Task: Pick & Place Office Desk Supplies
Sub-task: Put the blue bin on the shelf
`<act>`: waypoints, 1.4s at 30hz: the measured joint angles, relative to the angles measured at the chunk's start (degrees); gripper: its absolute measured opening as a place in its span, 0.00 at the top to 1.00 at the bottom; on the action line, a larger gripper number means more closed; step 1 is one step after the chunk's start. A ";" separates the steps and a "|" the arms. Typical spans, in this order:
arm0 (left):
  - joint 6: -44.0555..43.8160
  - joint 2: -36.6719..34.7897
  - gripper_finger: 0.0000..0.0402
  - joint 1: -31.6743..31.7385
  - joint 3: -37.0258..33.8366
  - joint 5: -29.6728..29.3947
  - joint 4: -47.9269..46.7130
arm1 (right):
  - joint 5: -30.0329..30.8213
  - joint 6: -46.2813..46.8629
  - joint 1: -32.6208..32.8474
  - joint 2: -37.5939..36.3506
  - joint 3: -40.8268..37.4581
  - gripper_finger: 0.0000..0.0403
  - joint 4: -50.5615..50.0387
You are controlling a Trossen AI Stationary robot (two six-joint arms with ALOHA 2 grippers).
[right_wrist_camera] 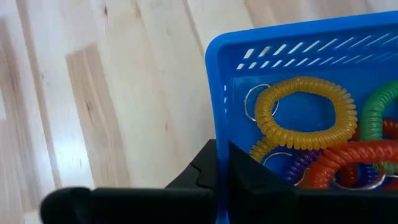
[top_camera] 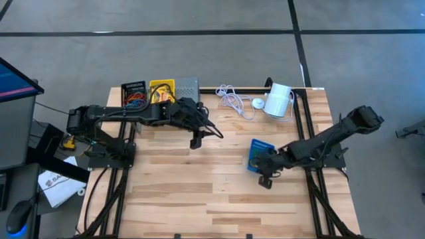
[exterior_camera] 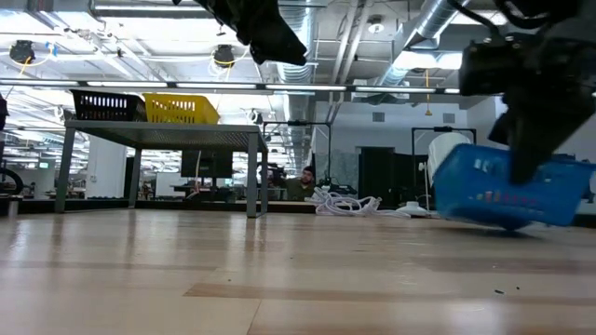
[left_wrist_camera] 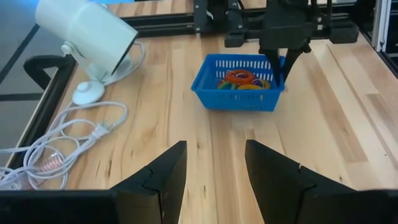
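Right gripper (top_camera: 267, 174) is clamped on the wall of the blue bin (top_camera: 259, 154), which sits tilted on the table (top_camera: 199, 199) right of centre, holding coiled coloured loops (right_wrist_camera: 311, 130). Left gripper (top_camera: 196, 138) hangs spread and empty near the black bin (top_camera: 133, 93) and yellow bin (top_camera: 161, 89).

We can make out some of the contents of the black bin (top_camera: 133, 93) from above, but we cannot make out the contents of the yellow bin (top_camera: 162, 90). The right gripper (right_wrist_camera: 222, 180) hides part of the blue bin (right_wrist_camera: 298, 43), which runs off the frame.
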 joint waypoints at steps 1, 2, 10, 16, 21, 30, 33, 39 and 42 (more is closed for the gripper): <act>0.00 0.00 0.60 0.00 0.00 0.00 -0.23 | -0.21 -0.64 -0.68 0.00 0.00 1.00 0.68; 0.00 0.01 0.60 0.01 0.00 0.00 -0.49 | -0.52 -1.41 -1.33 0.00 0.00 1.00 1.51; 0.00 0.00 0.60 0.00 0.00 0.00 -1.32 | -1.71 -4.84 -4.00 1.02 0.83 1.00 5.60; 0.00 0.00 0.60 0.00 0.00 0.00 -1.89 | -2.92 -11.62 -4.29 10.73 10.49 1.00 0.44; -0.11 -0.51 0.60 0.00 0.10 0.00 -4.71 | -3.14 -18.26 -5.08 18.77 20.99 1.00 -5.22; -1.55 -4.49 0.60 -0.74 0.07 0.03 -13.02 | -5.77 -27.09 -8.24 30.68 34.29 1.00 -7.96; -1.69 -6.13 0.60 -1.01 0.04 0.04 -14.39 | -7.30 -29.48 -8.91 34.45 37.82 1.00 -7.88; -3.34 -8.58 0.60 -1.32 0.05 0.02 -16.61 | -8.64 -33.11 -9.58 41.17 46.07 1.00 -9.39; -3.59 -9.10 0.60 -1.58 0.04 -0.02 -17.55 | -8.93 -34.07 -9.60 43.40 49.32 1.00 -10.76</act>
